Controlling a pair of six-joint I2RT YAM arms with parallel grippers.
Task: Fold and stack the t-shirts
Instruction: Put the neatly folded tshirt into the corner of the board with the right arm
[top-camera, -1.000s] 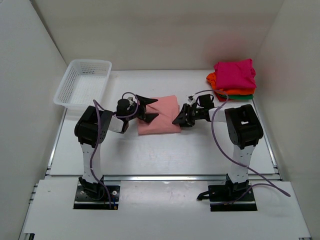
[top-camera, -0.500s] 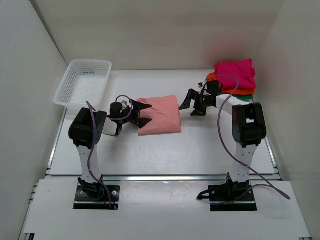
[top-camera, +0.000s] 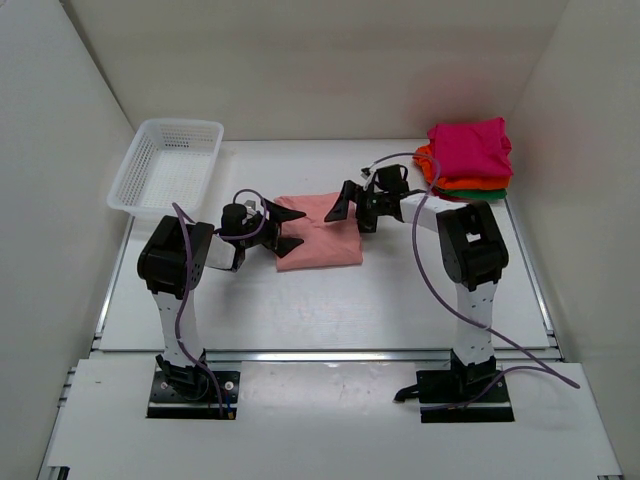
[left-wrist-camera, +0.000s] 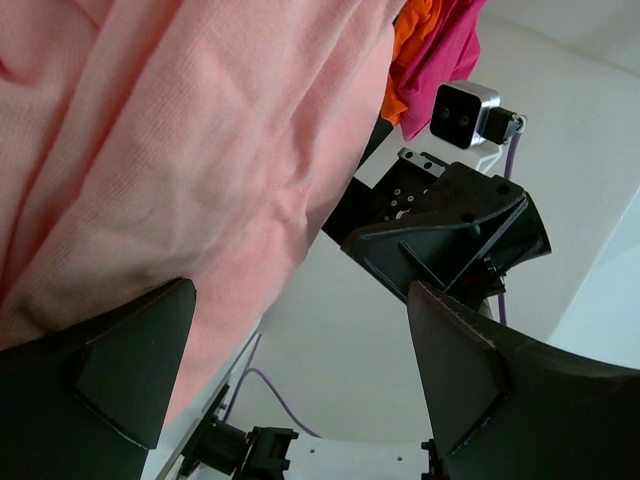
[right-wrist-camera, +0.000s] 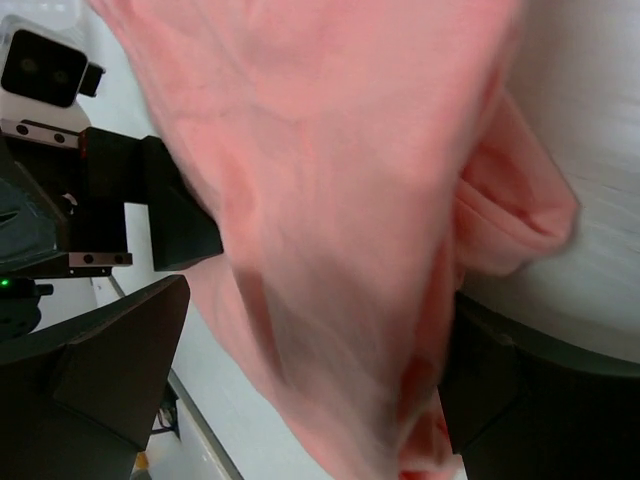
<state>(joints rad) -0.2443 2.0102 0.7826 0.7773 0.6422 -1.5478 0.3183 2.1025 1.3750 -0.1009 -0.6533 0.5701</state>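
Left claw (top-camera: 288, 226) and right claw (top-camera: 350, 214) gape open at opposite sides of the pink shirt (top-camera: 325, 245), apparently to lift it.

Matt pink cloth t-shirt (left-wrist-camera: 190, 150); plastic mesh basket (top-camera: 165, 172)

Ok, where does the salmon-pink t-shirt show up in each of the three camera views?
Top external: the salmon-pink t-shirt lies flat at the centre of the picture.
Left wrist: it fills the upper left.
Right wrist: it fills the middle, blurred.
Shared landmark: the magenta-topped stack, upper right from above, at the top edge in the left wrist view; absent from the right wrist view.
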